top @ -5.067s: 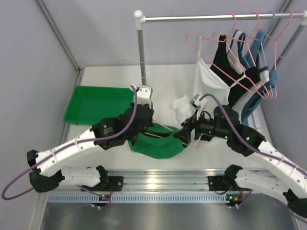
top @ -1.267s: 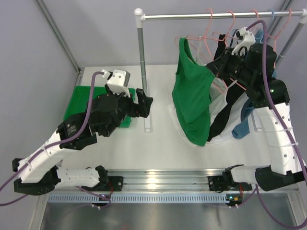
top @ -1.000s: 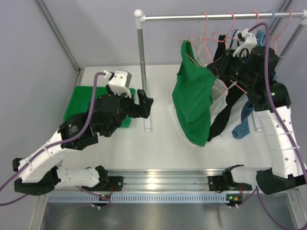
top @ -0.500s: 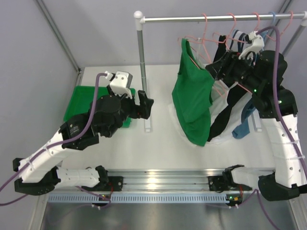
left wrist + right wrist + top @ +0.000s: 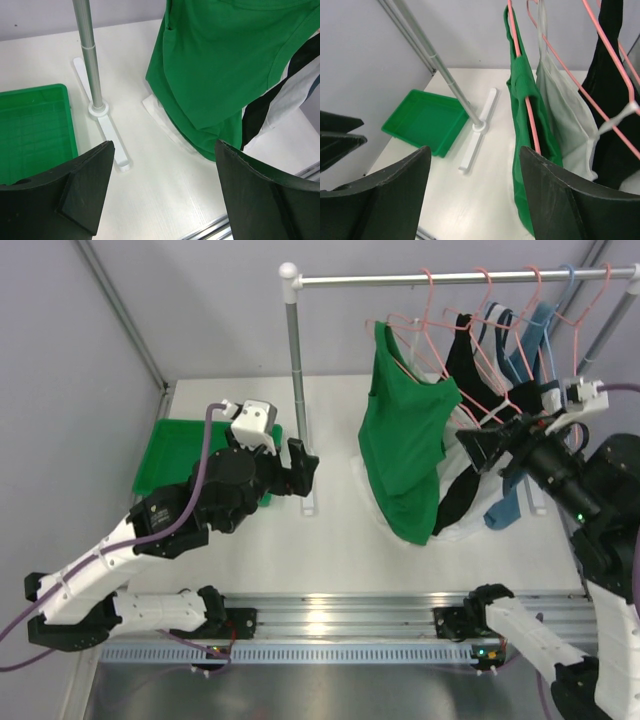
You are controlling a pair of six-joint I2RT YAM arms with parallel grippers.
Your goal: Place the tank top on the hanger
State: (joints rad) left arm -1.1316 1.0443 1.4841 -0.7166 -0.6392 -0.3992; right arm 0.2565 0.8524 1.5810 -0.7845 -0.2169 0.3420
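Observation:
The bright green tank top (image 5: 402,445) hangs on a salmon-pink hanger (image 5: 402,358) whose hook sits over the rail. In the right wrist view the pink hanger wire (image 5: 530,117) runs down inside the tank top (image 5: 519,82). My right gripper (image 5: 472,447) is open and empty, just right of the tank top and apart from it, in front of the black top. My left gripper (image 5: 300,465) is open and empty, raised by the rack's pole. Its wrist view shows the tank top's lower part (image 5: 220,70) ahead to the right.
The rail (image 5: 450,278) carries more pink hangers and a blue one, with a white top (image 5: 565,115), a black top (image 5: 465,360) and a blue garment (image 5: 512,502). The rack pole (image 5: 295,370) stands on a white foot (image 5: 308,502). A green tray (image 5: 190,455) lies left.
My right gripper opened, let go of the hanger and drew back to the right. The tank top stays hanging on the rail. The left arm rose and its gripper opened.

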